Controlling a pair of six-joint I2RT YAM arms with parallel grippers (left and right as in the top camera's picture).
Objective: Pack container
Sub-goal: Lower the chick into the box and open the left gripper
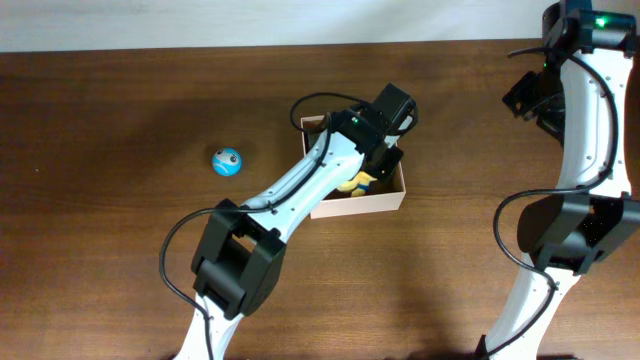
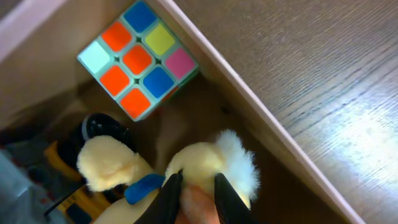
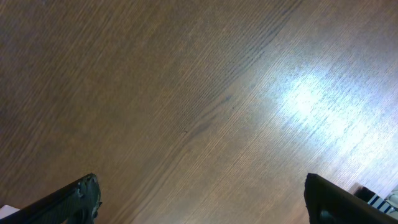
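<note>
Brown wood-grain table (image 1: 100, 250) beneath pink-walled container (image 1: 360, 207)

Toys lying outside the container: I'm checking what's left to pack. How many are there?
1. A blue ball lies on the table, left of the container. The left arm covers some tabletop, so another may be hidden.

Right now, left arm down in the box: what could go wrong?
Left jaws pinch the plush toy; fluff may cling on release and lift back out.
It sits close to the container wall; withdrawing could snag the rim and drag it.
The blue ball on the table could roll if nudged.
</note>
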